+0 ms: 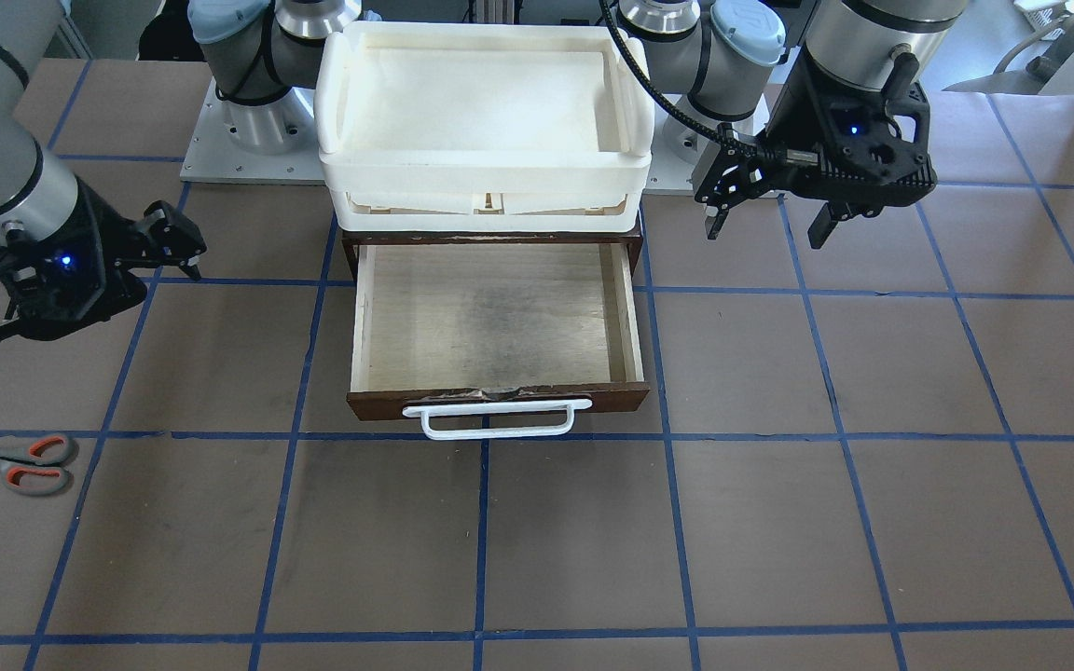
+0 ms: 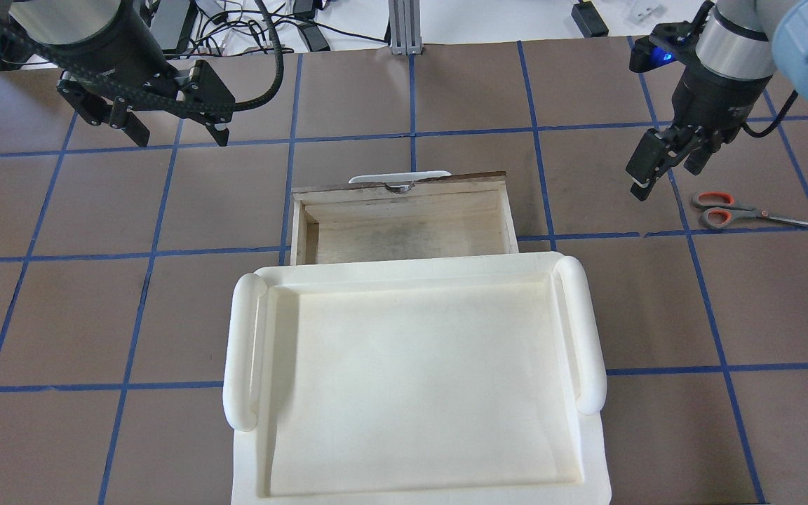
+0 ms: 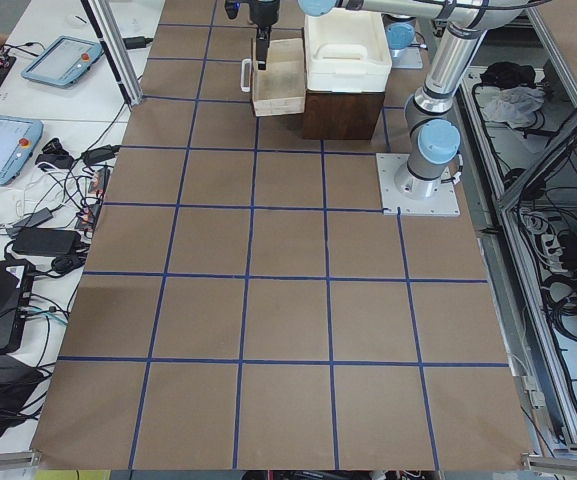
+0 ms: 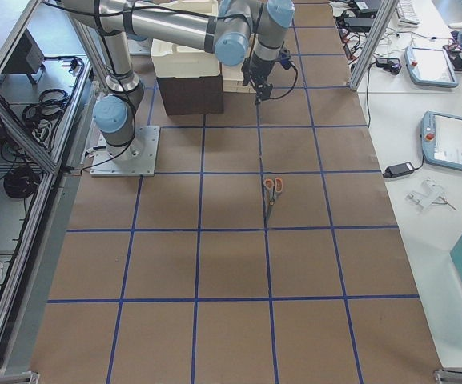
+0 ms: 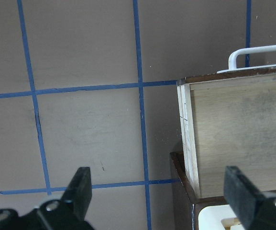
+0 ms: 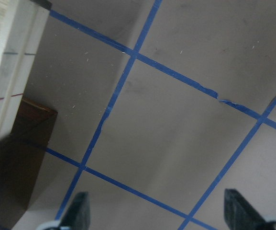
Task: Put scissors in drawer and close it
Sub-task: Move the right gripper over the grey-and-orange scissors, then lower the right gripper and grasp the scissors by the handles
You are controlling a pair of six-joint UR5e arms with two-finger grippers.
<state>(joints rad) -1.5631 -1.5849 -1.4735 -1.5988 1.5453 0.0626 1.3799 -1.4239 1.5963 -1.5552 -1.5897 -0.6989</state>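
Observation:
The scissors [image 1: 20,463], grey handles with orange-red inner loops, lie flat on the brown table, far off to my right of the drawer; they also show in the overhead view [image 2: 726,210] and the right side view [image 4: 271,192]. The drawer [image 1: 495,317] is pulled out and empty, with its white bar handle [image 1: 497,419] facing the operators' side. My right gripper [image 2: 663,175] is open and empty, above the table between the drawer and the scissors, well up and away from the scissors' handles. My left gripper [image 2: 181,137] is open and empty, above the table off the drawer's other side [image 5: 238,134].
A white plastic tray [image 2: 411,379] sits on top of the dark brown cabinet [image 1: 351,247] that holds the drawer. The brown table is marked with a blue tape grid. Both arm bases [image 1: 248,130] stand behind the cabinet.

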